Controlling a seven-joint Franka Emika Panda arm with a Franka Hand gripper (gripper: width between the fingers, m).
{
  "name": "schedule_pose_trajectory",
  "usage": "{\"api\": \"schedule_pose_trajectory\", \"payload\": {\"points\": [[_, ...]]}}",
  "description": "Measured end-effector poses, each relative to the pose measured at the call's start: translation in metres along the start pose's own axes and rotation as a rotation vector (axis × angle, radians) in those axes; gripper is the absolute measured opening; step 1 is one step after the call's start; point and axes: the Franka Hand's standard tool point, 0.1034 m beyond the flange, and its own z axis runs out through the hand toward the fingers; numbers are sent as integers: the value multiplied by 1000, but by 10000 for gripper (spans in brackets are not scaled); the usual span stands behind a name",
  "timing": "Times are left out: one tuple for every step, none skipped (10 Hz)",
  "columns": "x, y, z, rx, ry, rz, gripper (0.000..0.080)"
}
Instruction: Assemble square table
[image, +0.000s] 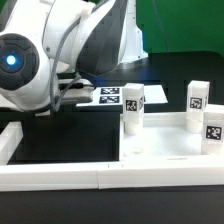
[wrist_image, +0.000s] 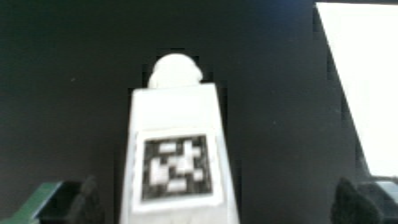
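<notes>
Across the lower part of the exterior view runs a long low white wall (image: 60, 178), smooth and matte, turning a corner at the frame's lower left and enclosing a black bench (image: 60, 145) surface. Three short white table legs stand upright near it: one leg (image: 133, 110) at the middle of the frame, a second leg (image: 197, 103) toward the upper right, and a third leg (image: 213, 132) at the right edge, lower down. Each is a blocky, square-sided plastic post with a black-and-white square tag on its face; the tags are patterns only, with no readable writing. Behind the middle leg lies the marker board (image: 107, 97), a thin flat white strip with printed tags, flat on the bench. The upper left of the frame is filled by the glossy white robot arm (image: 50, 55), rounded in shape, with a glowing blue ring on a dark round cap and dark cables beneath it.

The wrist view looks along a white leg (wrist_image: 176, 140) lying on the black bench, a long squared block ending in a rounded peg, with one black-and-white tag on its upper face. The dark green fingertips (wrist_image: 50, 200) of the end effector (wrist_image: 210, 202) stand spread wide, one on either side of the leg and clear of it, pinching nothing. A white flat surface (wrist_image: 365, 90) fills the right side of that frame; what it belongs to cannot be told.
</notes>
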Motion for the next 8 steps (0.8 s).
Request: {"api": "schedule_pose_trajectory", "payload": {"points": [[0,-1,2,0,-2,8,649],[0,0,1,0,0,8,634],[0,0,2,1,0,8,634],[0,0,2,1,0,9,438],[0,0,2,1,0,9,438],[-3,-3,-7,-1,8,5,279],[-16,-15,-38,-5,60,-17,282],[-32,-20,-62,15,64,-33,282]]}}
